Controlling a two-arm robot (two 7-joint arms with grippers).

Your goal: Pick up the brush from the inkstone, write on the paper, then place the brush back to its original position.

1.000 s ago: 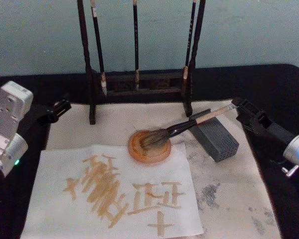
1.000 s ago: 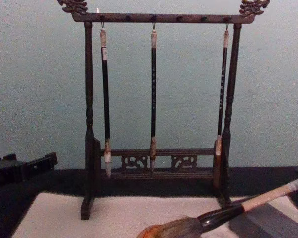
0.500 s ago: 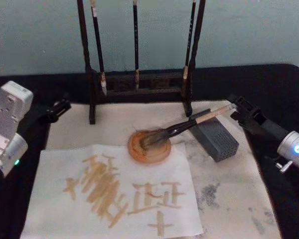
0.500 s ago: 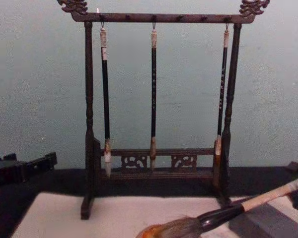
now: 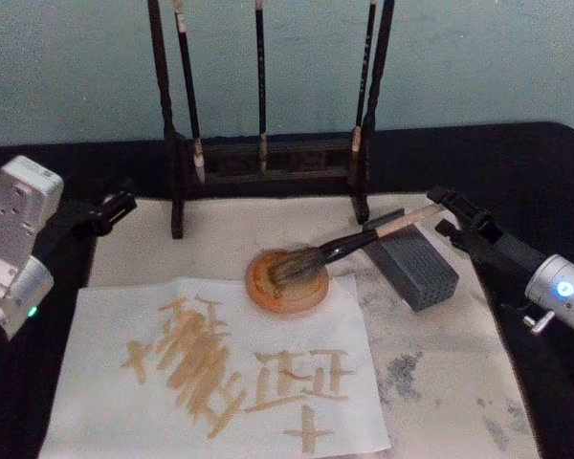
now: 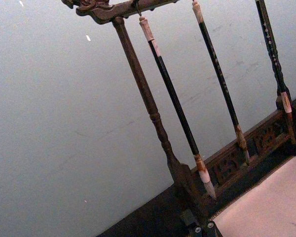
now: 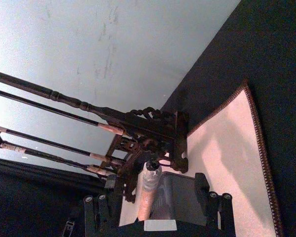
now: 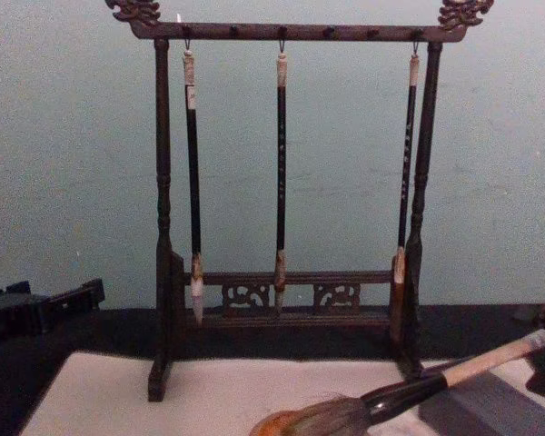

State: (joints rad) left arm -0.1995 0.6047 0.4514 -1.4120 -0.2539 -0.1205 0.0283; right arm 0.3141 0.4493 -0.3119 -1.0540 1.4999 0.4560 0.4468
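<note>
Right gripper [image 5: 440, 210], spread, straddles brush [image 5: 359, 239] handle, 2 o'clock of inkstone [image 5: 289, 306]; pickup likely: clamp next. Left gripper [image 5: 115, 205] idles, 9 o'clock.

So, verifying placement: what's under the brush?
The brush has bristles in the inkstone, handle on the grey block, open right gripper flanking its end. The inkstone floor beneath is covered.

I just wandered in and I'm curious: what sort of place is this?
Likely a calligraphy desk staged for a robot: a wooden rack of hanging brushes, a big brush lying with bristles in a round inkstone, paper with brushed strokes, and the right gripper open at that brush's handle end.
</note>
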